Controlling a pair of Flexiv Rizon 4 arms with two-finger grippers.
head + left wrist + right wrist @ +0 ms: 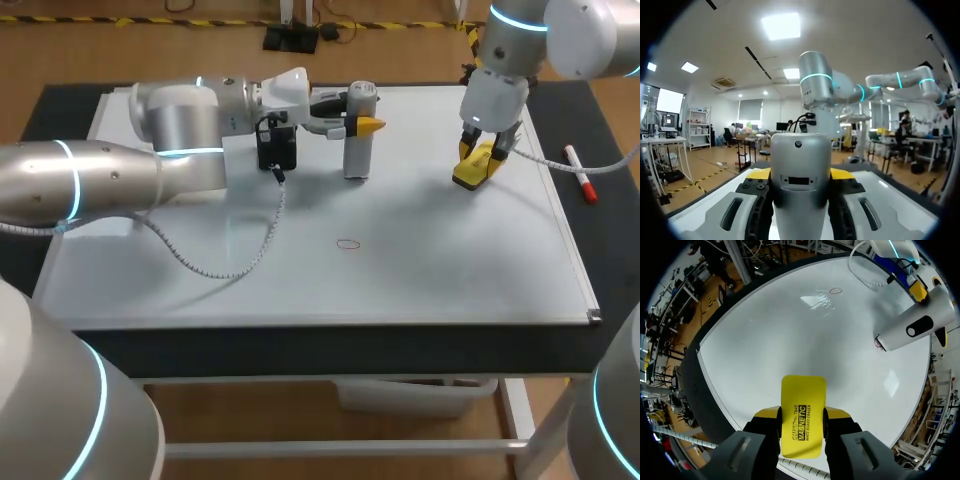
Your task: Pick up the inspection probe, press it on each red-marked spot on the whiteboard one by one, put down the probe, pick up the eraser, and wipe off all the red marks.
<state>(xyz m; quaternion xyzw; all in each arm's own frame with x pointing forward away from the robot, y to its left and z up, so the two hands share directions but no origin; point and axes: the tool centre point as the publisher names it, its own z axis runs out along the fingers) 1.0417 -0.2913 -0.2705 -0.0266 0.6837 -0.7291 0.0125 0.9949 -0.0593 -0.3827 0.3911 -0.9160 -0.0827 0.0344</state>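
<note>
Inspection probe (358,135) stands upright on the far middle of the whiteboard (420,270), clamped from both sides by the left tool (362,123); in the left wrist view the grey body fills the gap between the yellow tips, both touching. In the right wrist view a small red mark (879,343) sits just beside the probe's base; whether the tip is on it can't be told. The right tool (485,155) is closed on the yellow eraser (473,167), low at the far right part of the whiteboard, tilted; contact with the whiteboard is unclear. A red oval mark (348,243) lies near the whiteboard's centre, well apart from both tools and unwiped. A red marker pen (580,173) lies on the dark surface (610,240) right of the whiteboard. Step, as a judgement: probe work is at or near its end, the probe not yet released, the eraser in hand, wiping not started. Next move probably calls for the left tool to carry the probe to a new spot, still clamped, while the right arm stays put with the eraser.
</note>
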